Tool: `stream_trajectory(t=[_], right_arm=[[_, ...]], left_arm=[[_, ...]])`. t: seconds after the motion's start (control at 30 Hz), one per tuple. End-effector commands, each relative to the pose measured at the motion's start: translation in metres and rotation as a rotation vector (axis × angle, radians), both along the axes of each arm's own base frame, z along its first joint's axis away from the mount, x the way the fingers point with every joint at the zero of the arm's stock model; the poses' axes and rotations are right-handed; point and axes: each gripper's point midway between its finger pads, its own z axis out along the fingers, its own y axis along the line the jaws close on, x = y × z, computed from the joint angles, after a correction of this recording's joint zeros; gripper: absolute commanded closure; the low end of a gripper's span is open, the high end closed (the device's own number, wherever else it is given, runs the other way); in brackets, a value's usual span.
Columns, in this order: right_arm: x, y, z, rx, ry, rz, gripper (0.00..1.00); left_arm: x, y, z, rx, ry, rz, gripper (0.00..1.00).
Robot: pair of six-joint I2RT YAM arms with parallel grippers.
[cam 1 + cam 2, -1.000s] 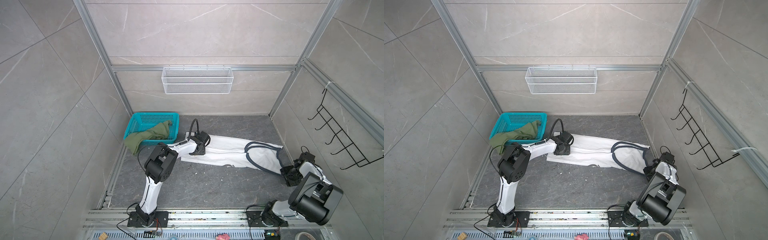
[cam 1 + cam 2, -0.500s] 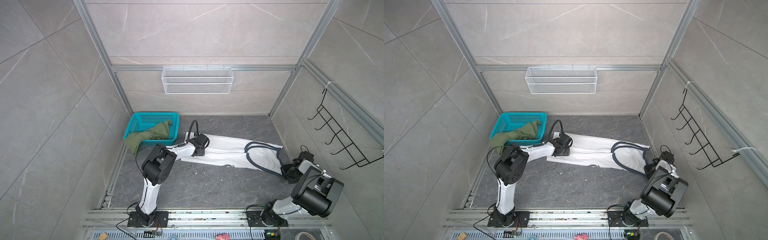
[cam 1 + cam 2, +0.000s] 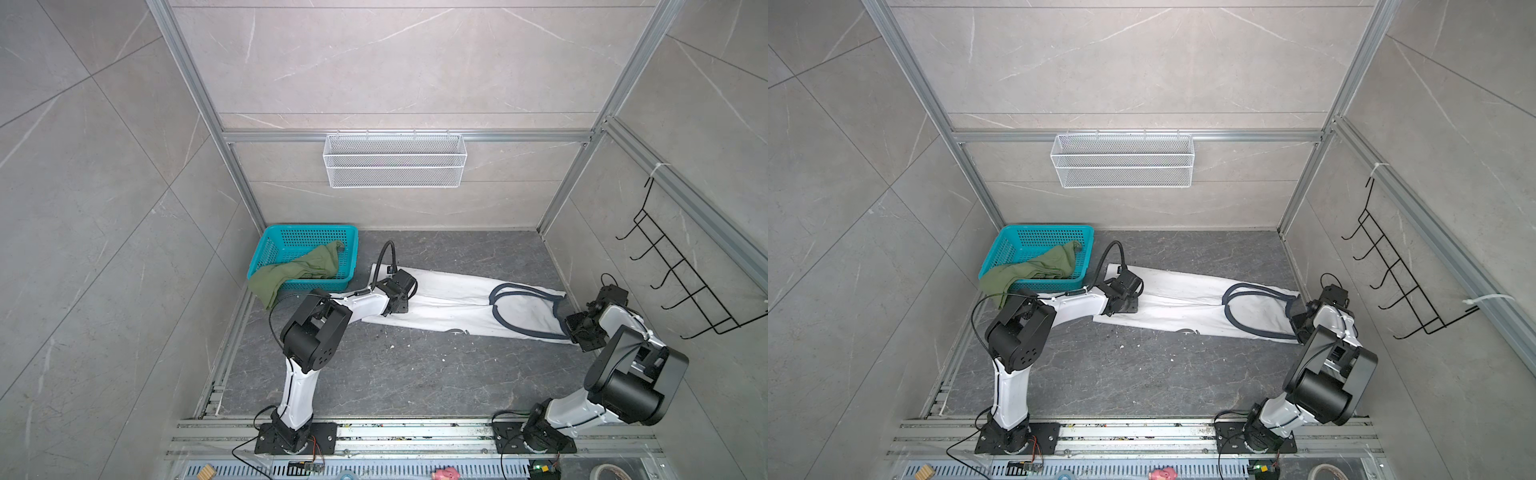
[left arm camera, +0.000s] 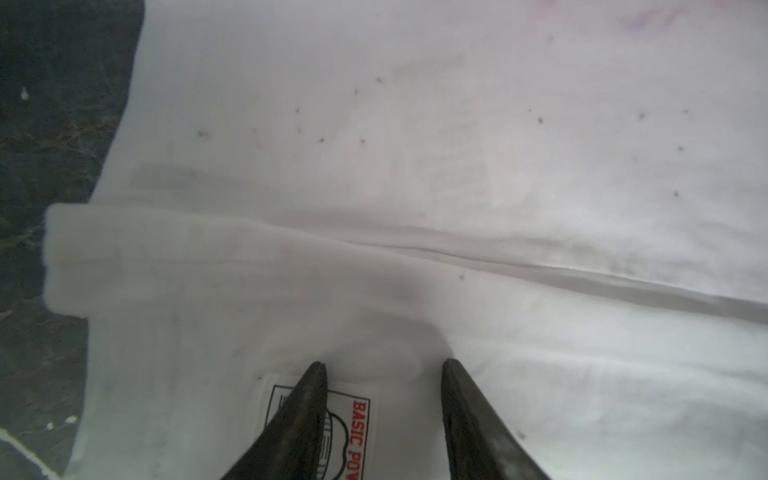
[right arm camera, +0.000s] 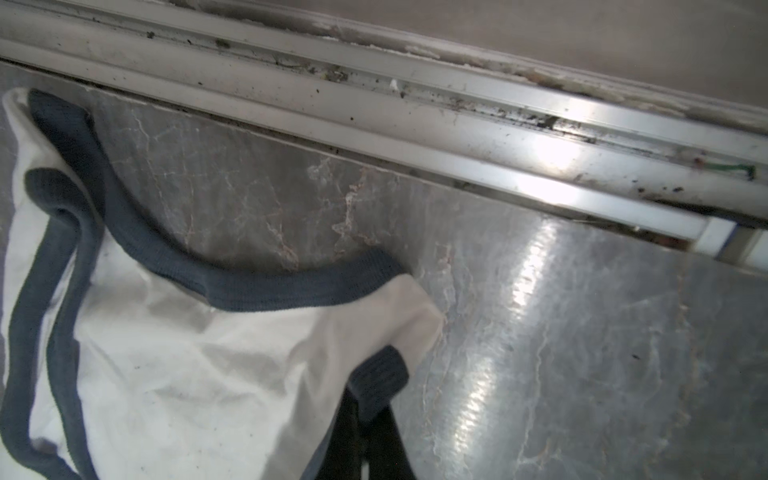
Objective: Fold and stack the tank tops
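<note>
White top (image 3: 449, 303): flat on desk (image 3: 415, 374). Left claw (image 4: 384, 363): half-parted, tips resting on its hem end. Right claw (image 5: 368, 399): clamped on its shoulder trim. Green top (image 3: 299, 270): draped over basket (image 3: 307, 230) rim.

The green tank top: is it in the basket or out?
Half in, half out: the olive green tank top lies in the teal basket and drapes over its near corner.
</note>
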Motion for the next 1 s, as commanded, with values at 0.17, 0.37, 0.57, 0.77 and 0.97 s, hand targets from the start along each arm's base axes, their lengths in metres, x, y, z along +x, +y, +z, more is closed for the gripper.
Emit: stream_trajectory(t=[0.17, 0.37, 0.57, 0.77, 0.97], right_arm=[[0.014, -0.017, -0.014, -0.024, 0.090, -0.003, 0.97], [0.020, -0.019, -0.016, -0.064, 0.166, 0.029, 0.72], [0.017, -0.010, 0.008, -0.125, 0.130, 0.060, 0.34], [0.013, 0.014, 0.037, -0.173, 0.093, 0.149, 0.17], [0.014, 0.065, 0.044, -0.153, 0.029, 0.312, 0.01]], left_arm=[[-0.035, 0.040, -0.040, 0.143, 0.154, 0.009, 0.52], [-0.036, 0.040, -0.039, 0.143, 0.156, 0.005, 0.52], [-0.035, 0.023, -0.010, 0.112, 0.120, -0.039, 0.50], [-0.029, -0.004, 0.038, 0.070, 0.061, -0.108, 0.46], [-0.014, -0.015, 0.060, 0.069, 0.020, -0.147, 0.42]])
